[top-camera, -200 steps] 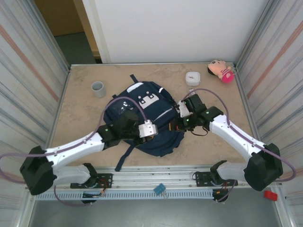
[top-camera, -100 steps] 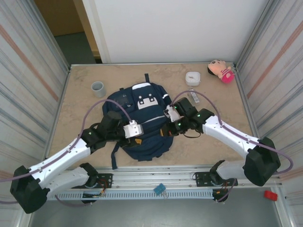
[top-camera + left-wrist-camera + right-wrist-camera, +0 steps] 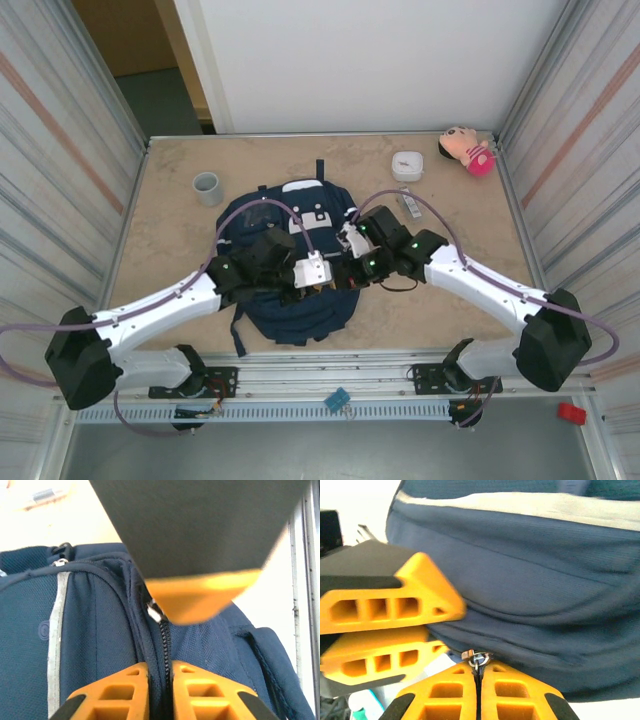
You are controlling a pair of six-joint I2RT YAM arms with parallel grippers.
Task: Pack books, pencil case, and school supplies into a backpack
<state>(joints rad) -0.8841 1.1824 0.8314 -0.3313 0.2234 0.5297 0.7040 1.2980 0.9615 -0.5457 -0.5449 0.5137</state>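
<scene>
Fingers of the right gripper pinch shut on the zip pull; left gripper fingers clamp the zip seam of the backpack, likely bracing fabric for zipping.

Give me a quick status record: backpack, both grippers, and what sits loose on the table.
backpack: lying mid-table, both grippers over its right middle
left gripper: nearly shut, the bag's zip seam running between its fingers
right gripper: shut, metal zip pull at its fingertips
loose on table: grey cup far left; white box, narrow bar and pink plush toy far right
</scene>
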